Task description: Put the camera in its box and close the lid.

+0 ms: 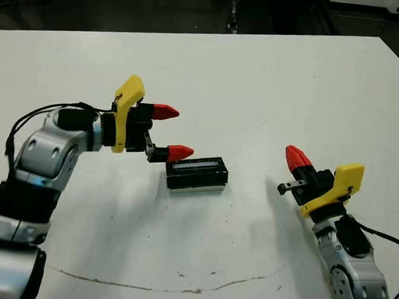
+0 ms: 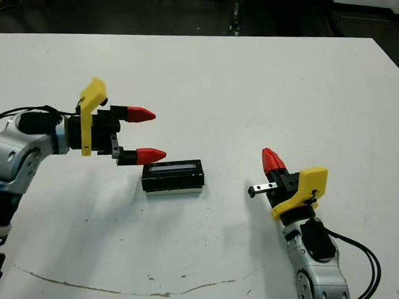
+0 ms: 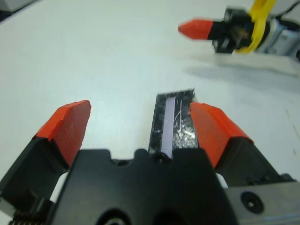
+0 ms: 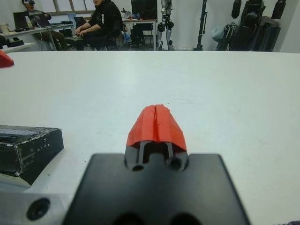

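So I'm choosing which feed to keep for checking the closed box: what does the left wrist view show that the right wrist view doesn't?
Only the left wrist view shows the left gripper open, over the lid with its pale strip, and the right gripper seen from outside.

Only the right wrist view shows the right gripper with its fingers pressed together, the lid's side face, and people seated beyond the table.

Both show the lid and the white table.

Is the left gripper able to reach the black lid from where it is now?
Probably yes. The left gripper is open and hovers just beside the lid, with nothing between them. The right gripper is shut and well off to the side, so it does not block.
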